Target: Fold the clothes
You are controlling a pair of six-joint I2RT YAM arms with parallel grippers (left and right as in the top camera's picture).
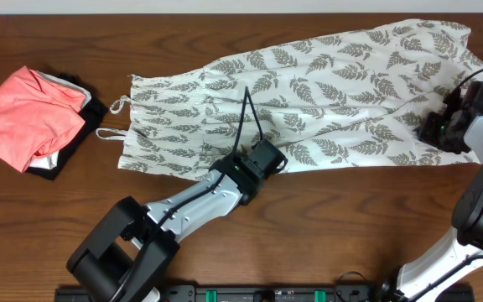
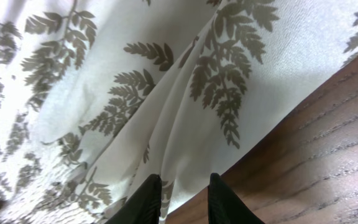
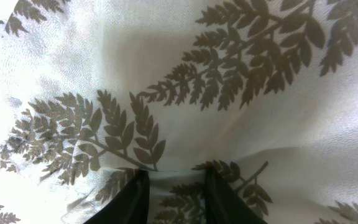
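The dress (image 1: pixel 309 101) is white with grey-green fern print and lies spread flat across the table, thin straps (image 1: pixel 117 105) at the left and hem at the right. My left gripper (image 1: pixel 262 159) sits at the dress's near edge, and its fingers (image 2: pixel 184 190) are part open above the fabric edge where cloth meets wood. My right gripper (image 1: pixel 443 126) rests on the hem end at the far right. Its fingers (image 3: pixel 176 186) are part open on the dress (image 3: pixel 179 124).
A coral-pink folded garment (image 1: pixel 28 113) lies on a black garment (image 1: pixel 74 138) at the far left. Bare wooden table (image 1: pixel 350 218) runs along the near side of the dress.
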